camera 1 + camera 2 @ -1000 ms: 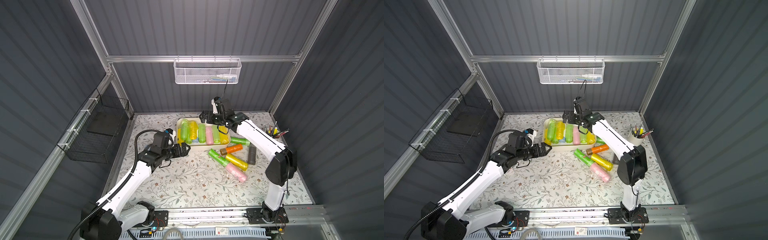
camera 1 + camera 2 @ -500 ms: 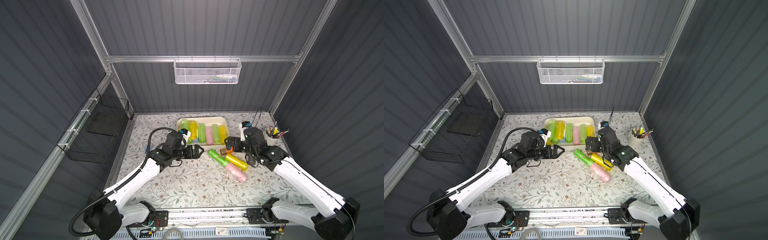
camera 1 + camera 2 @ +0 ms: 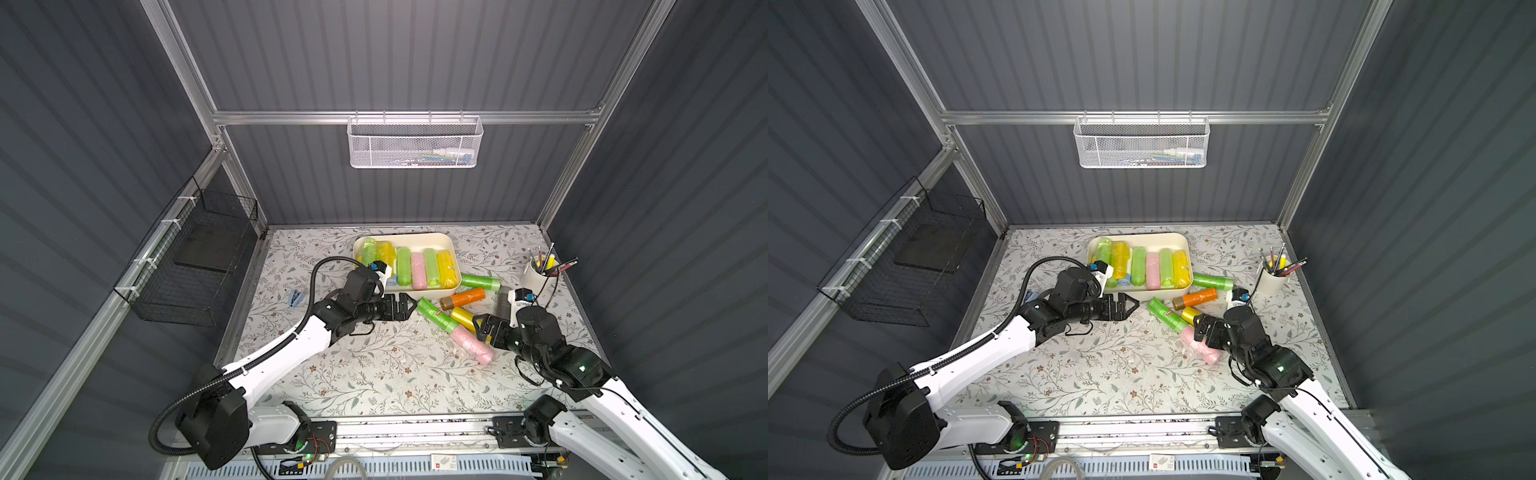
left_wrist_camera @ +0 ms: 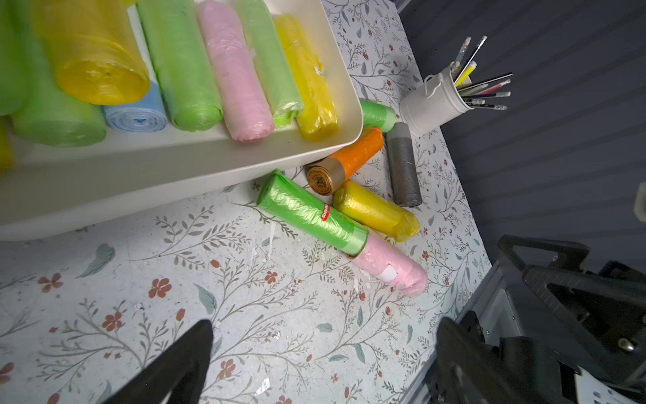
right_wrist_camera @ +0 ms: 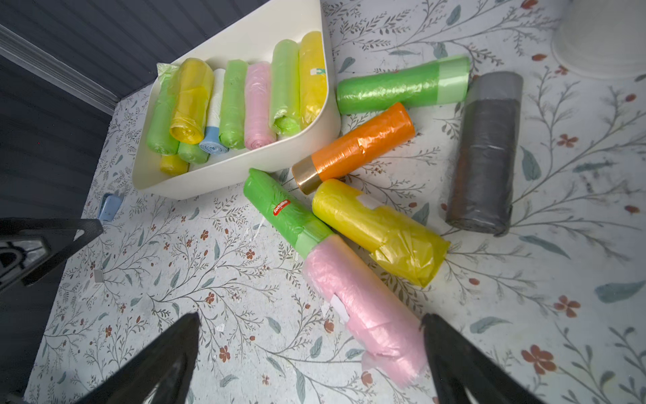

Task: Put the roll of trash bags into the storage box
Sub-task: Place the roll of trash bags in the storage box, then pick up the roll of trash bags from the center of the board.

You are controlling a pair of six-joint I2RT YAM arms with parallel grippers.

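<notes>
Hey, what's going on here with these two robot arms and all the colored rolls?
They're packing trash bag rolls into the cream storage box, which already holds several; six lie loose beside it. The right end effector hangs open over one end of the pink roll, not yet gripping. The left end effector, open and empty, points at the red-labelled green roll.

- The green roll point(image 5: 269, 196) lies near the middle of the surface, just beside the storage box point(image 5: 227, 171). It bears a red oblong sticker point(image 5: 280, 207) with white letters reading "Sodolike".
- The left wrist view shows the same sticker point(image 4: 325, 212), only partly legible there.
- White patches on the pink roll point(image 5: 367, 314) and the yellow roll point(image 5: 377, 227) beside it show no legible print.
- In a top view, a white tag point(image 3: 442, 461) on the rail at the surface's front edge is too small to read.
</notes>
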